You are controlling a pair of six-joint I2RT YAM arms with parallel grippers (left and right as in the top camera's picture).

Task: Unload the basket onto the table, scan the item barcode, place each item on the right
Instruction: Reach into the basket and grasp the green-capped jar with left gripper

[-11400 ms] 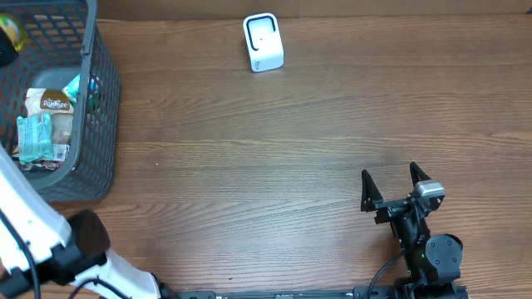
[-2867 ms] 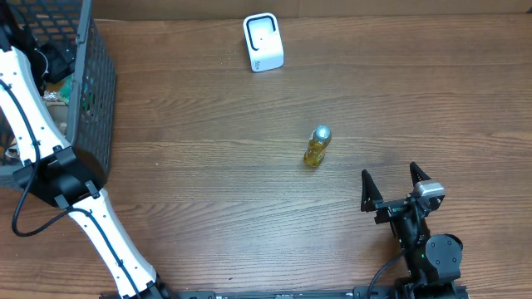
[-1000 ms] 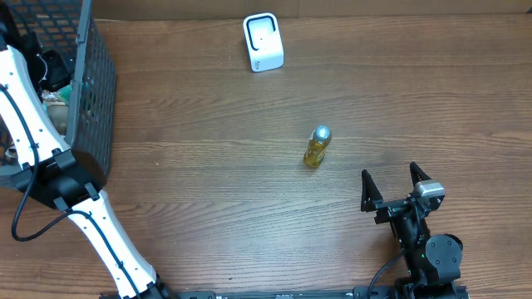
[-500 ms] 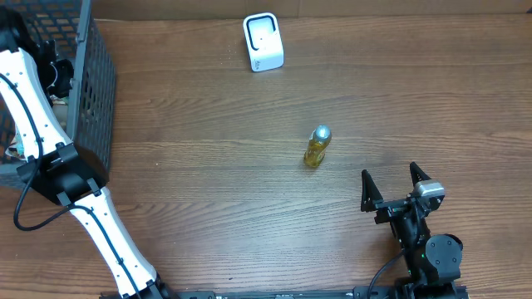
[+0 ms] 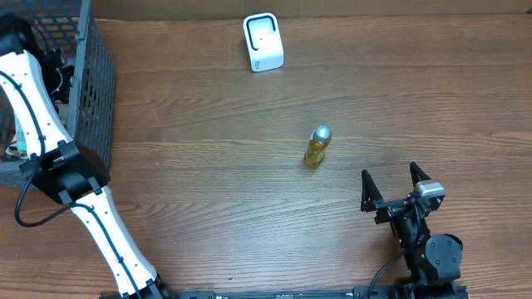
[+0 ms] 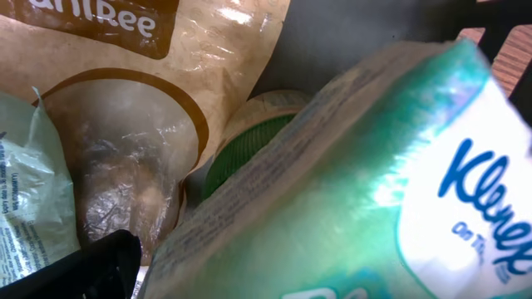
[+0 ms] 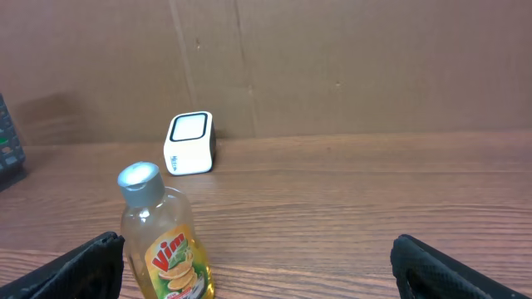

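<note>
The right gripper [image 7: 258, 259], jaws apart and empty, has a "Vim" bottle [image 7: 166, 245] just ahead-left. The left gripper [image 5: 50, 75], also apart, is close over a "Kleenex" pack [image 6: 374, 191].

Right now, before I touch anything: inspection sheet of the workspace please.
Surface: wooden table, no spills seen.
Job's things: bottle upright mid-table, yellow with a silver cap; white scanner at the far edge, well apart from it.
Clutter: black basket at the left, holding a tissue pack, brown bag, green lid and pale packet.
Grippers: left gripper down in the basket, open, against the tissue pack; grip cannot be told. Right gripper open, empty, near the front edge, short of the bottle.
Cables: black cable loops at the table's left edge; another behind the right gripper.
Surroundings: cardboard wall behind the table.
</note>
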